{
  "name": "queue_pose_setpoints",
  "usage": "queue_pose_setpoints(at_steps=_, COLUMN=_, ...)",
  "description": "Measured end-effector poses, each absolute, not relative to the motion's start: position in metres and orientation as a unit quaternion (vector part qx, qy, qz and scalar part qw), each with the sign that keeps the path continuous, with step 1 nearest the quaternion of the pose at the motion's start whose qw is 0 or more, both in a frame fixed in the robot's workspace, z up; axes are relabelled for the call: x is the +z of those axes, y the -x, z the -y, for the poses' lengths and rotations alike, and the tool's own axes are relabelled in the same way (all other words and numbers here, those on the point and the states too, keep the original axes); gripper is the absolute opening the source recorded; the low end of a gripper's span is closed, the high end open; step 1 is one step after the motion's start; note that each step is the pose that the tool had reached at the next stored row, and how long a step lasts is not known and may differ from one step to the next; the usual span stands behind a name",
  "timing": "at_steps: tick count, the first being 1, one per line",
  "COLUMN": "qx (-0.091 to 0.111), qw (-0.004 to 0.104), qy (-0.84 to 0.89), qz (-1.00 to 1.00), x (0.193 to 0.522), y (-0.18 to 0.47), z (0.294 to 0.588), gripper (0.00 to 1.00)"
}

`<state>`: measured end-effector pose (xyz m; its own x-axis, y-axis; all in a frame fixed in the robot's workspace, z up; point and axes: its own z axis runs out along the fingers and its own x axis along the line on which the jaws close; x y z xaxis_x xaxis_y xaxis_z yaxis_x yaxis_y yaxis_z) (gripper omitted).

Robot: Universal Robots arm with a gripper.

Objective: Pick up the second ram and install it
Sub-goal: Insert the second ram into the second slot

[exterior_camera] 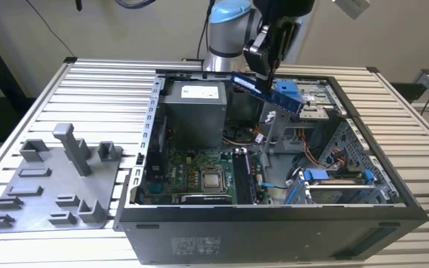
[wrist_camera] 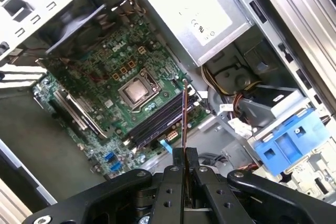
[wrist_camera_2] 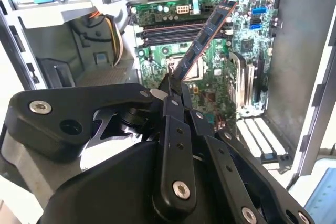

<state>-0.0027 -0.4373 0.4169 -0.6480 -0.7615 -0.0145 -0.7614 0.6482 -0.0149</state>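
Presently, we find the black two-finger gripper [exterior_camera: 265, 71] closed on roughly the middle of the second ram [exterior_camera: 267, 92], a long, thin, dark memory stick with a pale label. The fingers pinch the stick near its middle and part juts out on each side. In the first wrist view it appears edge-on [wrist_camera: 184, 114], running from the fingertips [wrist_camera: 185, 153] toward the board.

In the exterior view the stick hangs tilted, above the open black metal computer case [exterior_camera: 274, 234] and clear of its contents. Below it lies the green motherboard [wrist_camera_2: 220, 72], with its row of long dark memory slots [wrist_camera_2: 163, 32] near the stick's far tip in the picture but not touching it. The stick is not seated. Beside the slots sit the grey metal power supply box [wrist_camera: 194, 9] and a bundle of orange and yellow cables [wrist_camera_2: 116, 35].

We judge these risks:
- Even with the hold near the middle, the stick could pivot in the grip under insertion force.
- The tilt, if uncorrected, would set one corner down first and jam it.
- The cables and the blue plastic drive bracket [wrist_camera: 283, 140] near the approach could snag the stick.
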Motion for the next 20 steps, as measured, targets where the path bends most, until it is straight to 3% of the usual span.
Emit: queue_pose_setpoints(at_steps=20, qx=-0.005, qw=0.009, qy=0.304, qz=-0.953, x=0.4154, y=0.0027, z=0.4373, gripper=0.13)
